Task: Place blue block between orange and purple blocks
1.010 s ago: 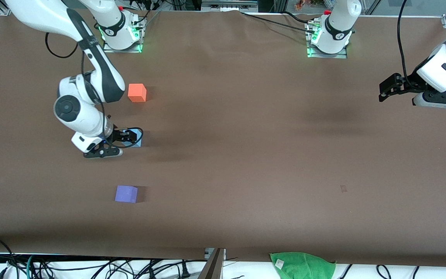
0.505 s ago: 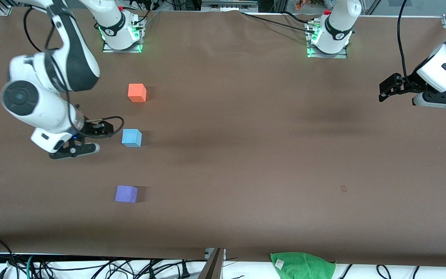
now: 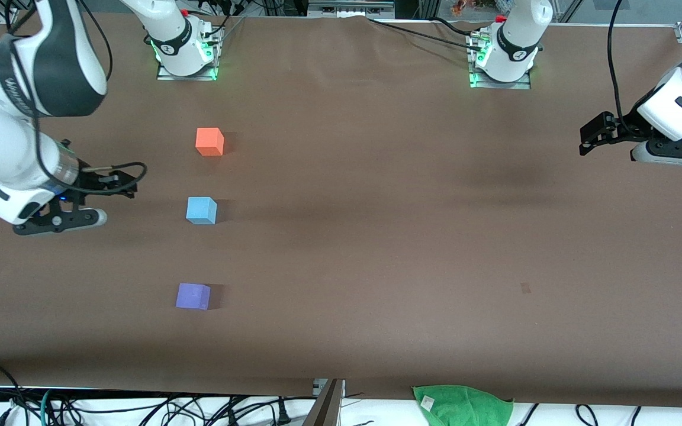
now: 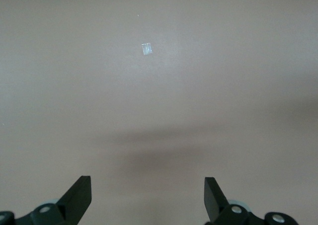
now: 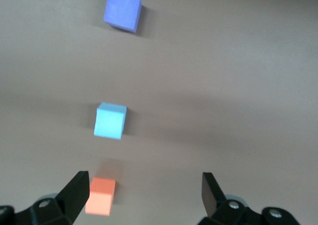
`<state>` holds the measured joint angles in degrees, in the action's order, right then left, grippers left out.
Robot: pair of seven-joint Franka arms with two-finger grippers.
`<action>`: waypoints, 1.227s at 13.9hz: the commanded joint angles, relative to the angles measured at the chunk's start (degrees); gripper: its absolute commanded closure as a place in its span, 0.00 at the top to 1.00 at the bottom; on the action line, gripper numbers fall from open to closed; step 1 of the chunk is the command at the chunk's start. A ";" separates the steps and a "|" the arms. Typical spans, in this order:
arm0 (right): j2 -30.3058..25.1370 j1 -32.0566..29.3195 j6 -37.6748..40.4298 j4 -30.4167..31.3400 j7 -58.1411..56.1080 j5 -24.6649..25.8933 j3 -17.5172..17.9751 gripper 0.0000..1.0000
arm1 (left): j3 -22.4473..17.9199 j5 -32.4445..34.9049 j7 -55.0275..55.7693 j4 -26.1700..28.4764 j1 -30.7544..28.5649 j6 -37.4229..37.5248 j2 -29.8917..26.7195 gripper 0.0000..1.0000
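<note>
Front view: the blue block (image 3: 201, 210) sits on the table (image 3: 376, 236) between the orange block (image 3: 209, 142) and the purple block (image 3: 193, 296), all in a line toward the right arm's end. The right gripper (image 3: 117, 182) hangs beside them, fingers spread, empty. The left gripper (image 3: 594, 137) waits near the table's edge at its own end.

Left wrist view: jaws wide over bare table.

Right wrist view: three cubes apart, jaws wide. Placement looks done; next, I'd say, just clear away.
</note>
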<state>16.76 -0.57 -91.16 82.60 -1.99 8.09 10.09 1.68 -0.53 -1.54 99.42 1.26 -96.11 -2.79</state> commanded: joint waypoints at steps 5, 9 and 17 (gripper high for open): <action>-5.50 0.13 9.69 -1.83 -2.05 0.53 -0.42 1.00 | 0.16 1.14 -1.18 -1.51 -0.20 1.19 0.60 1.00; -9.18 0.13 10.56 0.11 -3.37 0.09 0.02 1.00 | 0.16 1.05 -1.18 -1.51 -0.20 1.19 0.60 1.00; -14.56 -0.13 13.63 0.02 -3.73 -1.66 -0.51 1.00 | 0.16 1.05 -1.18 -1.51 -0.29 1.19 0.60 1.00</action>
<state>3.28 -0.48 -78.68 81.02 -4.85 7.75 9.76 1.68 -0.53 -1.54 99.41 1.26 -96.11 -2.79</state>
